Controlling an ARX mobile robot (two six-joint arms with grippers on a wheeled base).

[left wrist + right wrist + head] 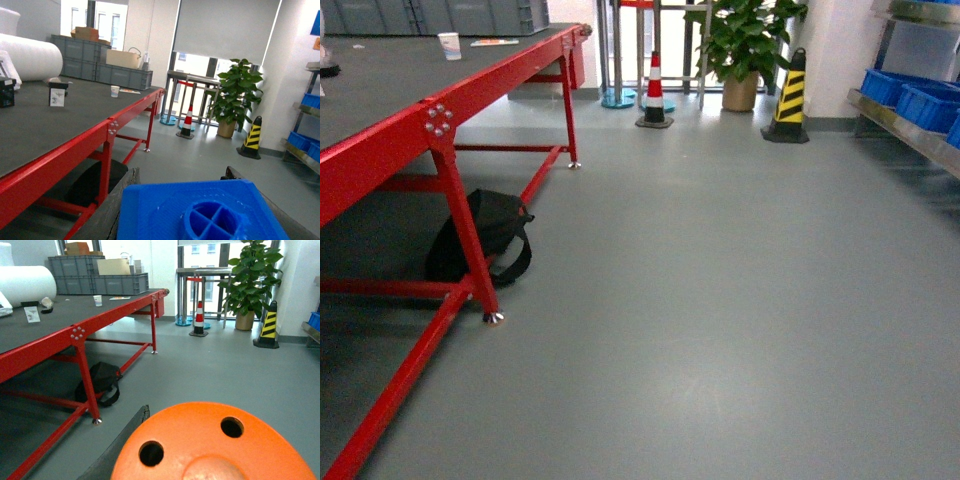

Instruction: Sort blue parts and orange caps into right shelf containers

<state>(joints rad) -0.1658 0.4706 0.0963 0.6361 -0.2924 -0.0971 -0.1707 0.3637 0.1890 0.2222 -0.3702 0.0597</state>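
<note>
Blue part [200, 212] clamped in left gripper, orange cap [215, 445] in right. Crates [910, 100] far off; jolts while driving could shake either loose.

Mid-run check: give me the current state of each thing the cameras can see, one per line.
blue part: held close under the left wrist camera, between dark fingers.
orange cap: held close under the right wrist camera.
blue crates: on the shelf at right, contents not visible.
black bag: lying on the floor under the red table.
</note>
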